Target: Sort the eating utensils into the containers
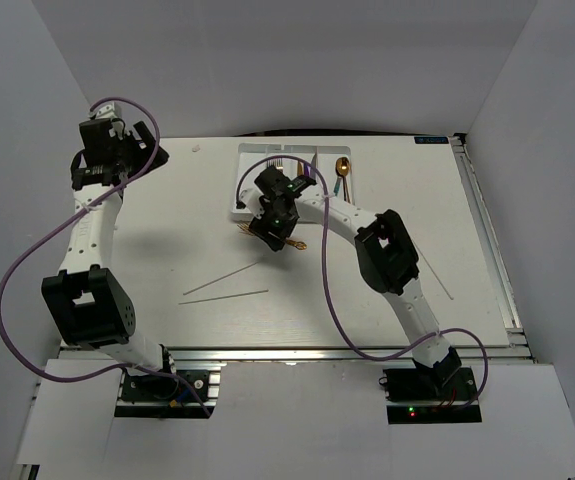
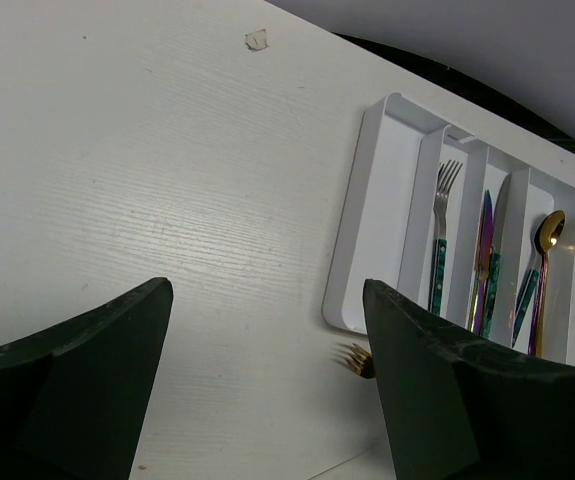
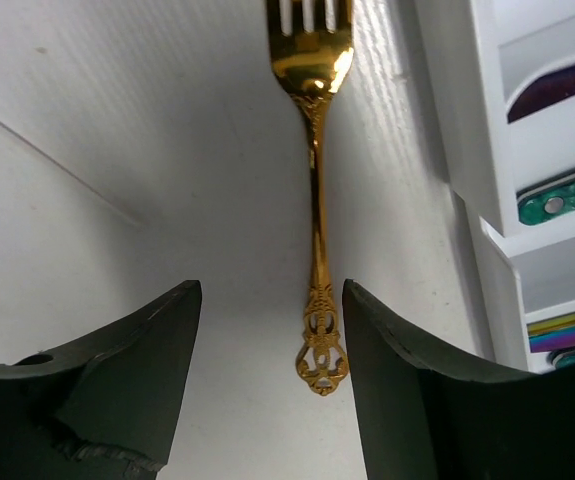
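Picking up the shiny gold metal fork (image 3: 315, 200) is the step you are on. It lies flat on the white table (image 1: 187, 230), just beside the near wall of the white plastic tray with four long slots (image 3: 467, 150).

Your right gripper (image 3: 270, 330) hangs right over the fork. Its two black fingers are wide open, one on each side of the thin handle, and they hold nothing. Your left gripper (image 2: 267, 300) is far off by the back left corner. It is open too, and empty.

Next, I think you need to go down and squeeze the handle. It is thin and lies low, so the fingers must reach almost to the table. After that, the best slot looks like the one with the silver fork with the teal handle (image 2: 441, 235).
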Robot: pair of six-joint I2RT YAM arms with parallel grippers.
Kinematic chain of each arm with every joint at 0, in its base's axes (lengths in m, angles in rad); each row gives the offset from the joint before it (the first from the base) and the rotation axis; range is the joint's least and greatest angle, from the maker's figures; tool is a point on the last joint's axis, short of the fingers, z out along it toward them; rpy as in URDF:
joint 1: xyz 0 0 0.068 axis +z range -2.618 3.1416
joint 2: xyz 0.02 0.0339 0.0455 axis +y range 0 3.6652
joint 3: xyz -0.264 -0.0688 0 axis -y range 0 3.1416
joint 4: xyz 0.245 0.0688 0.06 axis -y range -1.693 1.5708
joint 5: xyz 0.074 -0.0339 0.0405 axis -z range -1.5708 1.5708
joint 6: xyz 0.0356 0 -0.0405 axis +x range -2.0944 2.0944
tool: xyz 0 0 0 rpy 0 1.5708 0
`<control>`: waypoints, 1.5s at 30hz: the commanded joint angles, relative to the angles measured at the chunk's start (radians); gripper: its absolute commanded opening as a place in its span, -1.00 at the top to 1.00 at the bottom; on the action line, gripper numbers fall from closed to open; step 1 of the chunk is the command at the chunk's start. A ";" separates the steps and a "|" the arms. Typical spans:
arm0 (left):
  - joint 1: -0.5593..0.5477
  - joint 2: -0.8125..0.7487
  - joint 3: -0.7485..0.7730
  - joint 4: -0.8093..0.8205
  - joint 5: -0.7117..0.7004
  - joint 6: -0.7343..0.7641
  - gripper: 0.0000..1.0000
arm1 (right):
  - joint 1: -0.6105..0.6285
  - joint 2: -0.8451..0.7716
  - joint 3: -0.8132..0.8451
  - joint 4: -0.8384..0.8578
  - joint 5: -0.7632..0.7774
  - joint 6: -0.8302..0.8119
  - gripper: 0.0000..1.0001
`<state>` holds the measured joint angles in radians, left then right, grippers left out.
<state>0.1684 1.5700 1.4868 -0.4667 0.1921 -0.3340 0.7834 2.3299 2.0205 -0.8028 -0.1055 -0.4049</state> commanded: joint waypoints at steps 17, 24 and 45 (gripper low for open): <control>0.002 -0.056 -0.048 -0.010 -0.010 -0.013 -0.74 | 0.013 0.094 -0.017 0.010 0.038 -0.112 0.26; 0.002 -0.065 -0.060 -0.013 -0.020 -0.013 -0.74 | 0.050 0.129 -0.003 -0.110 0.055 -0.166 0.77; 0.002 -0.073 -0.069 -0.020 -0.036 -0.011 -0.71 | 0.008 -0.208 -0.078 0.063 -0.095 0.011 1.00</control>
<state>0.1684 1.5482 1.4174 -0.4797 0.1650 -0.3416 0.8177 2.2257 1.9488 -0.8459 -0.1429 -0.4683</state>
